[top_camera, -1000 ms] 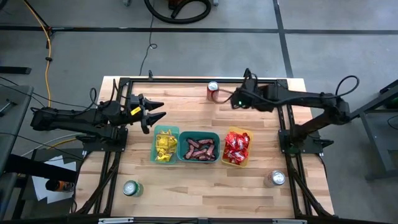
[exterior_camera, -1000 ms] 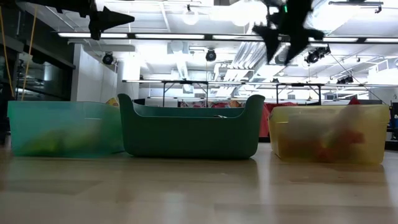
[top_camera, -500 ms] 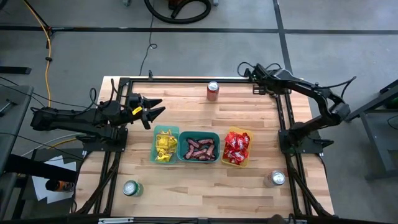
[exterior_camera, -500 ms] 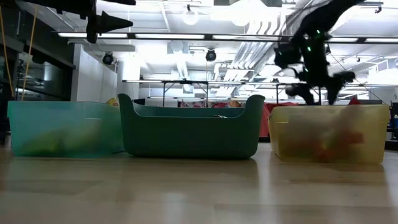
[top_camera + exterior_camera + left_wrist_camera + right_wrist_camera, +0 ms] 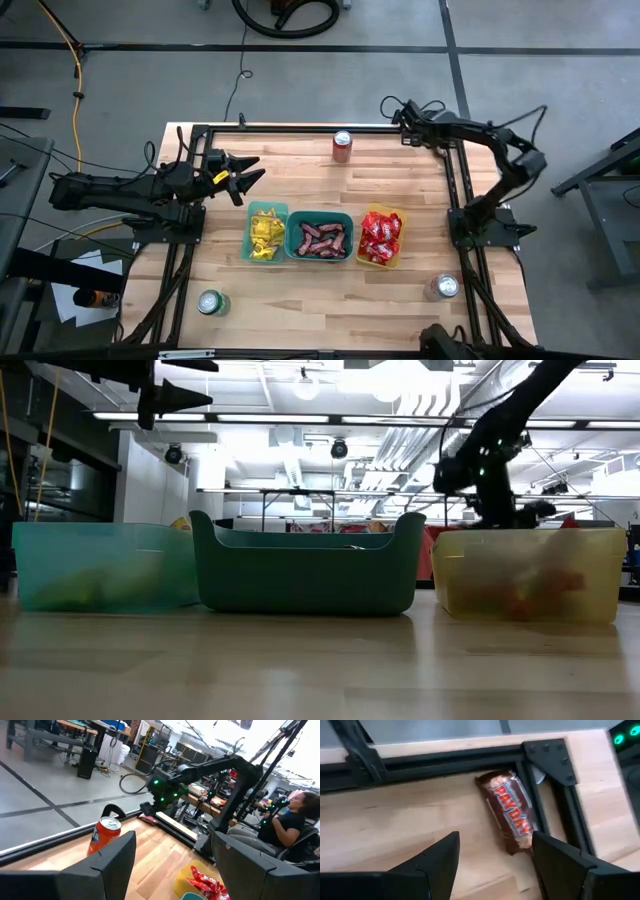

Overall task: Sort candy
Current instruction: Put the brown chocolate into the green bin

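Three plastic bins sit mid-worktop: yellow candy packets (image 5: 265,232) left, brown bars (image 5: 320,239) centre, red packets (image 5: 381,236) right. Three metal cans (one red (image 5: 342,146)). Both tools, left (image 5: 252,182) and right (image 5: 392,112), gape empty.

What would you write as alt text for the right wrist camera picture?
A PayDay candy bar lies on the wooden table in a corner of the black metal frame, close against its rail. The right tool is open above the table, its two dark fingers pointing toward the bar, holding nothing.
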Robot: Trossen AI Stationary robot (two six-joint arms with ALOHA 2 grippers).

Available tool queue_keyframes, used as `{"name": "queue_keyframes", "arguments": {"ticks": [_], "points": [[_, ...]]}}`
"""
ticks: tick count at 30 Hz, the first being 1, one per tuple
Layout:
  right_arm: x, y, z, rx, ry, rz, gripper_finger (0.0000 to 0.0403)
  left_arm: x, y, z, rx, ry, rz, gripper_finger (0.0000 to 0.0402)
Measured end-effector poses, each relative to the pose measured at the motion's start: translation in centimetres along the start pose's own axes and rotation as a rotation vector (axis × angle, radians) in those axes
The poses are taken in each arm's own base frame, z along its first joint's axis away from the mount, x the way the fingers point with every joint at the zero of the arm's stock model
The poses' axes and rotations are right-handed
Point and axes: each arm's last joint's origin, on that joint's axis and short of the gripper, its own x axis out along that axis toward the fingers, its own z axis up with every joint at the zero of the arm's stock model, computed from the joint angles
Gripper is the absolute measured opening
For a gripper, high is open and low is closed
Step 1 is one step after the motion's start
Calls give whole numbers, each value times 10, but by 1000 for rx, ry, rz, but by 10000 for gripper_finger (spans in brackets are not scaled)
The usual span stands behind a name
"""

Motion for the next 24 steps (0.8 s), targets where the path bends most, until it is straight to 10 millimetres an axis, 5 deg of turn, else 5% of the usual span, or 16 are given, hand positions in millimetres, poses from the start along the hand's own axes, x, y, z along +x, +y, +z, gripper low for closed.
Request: {"name": "queue_keyframes", "arguments": {"ticks": [12,17,24], "points": [[46,19,-4,-176,189,-211,243,0,0,0,15,0,1,245],[48,23,-7,-174,132,-276,236,0,0,0,15,0,1,245],[48,22,-5,-181,110,-305,152,0,0,0,17,0,1,245]]}}
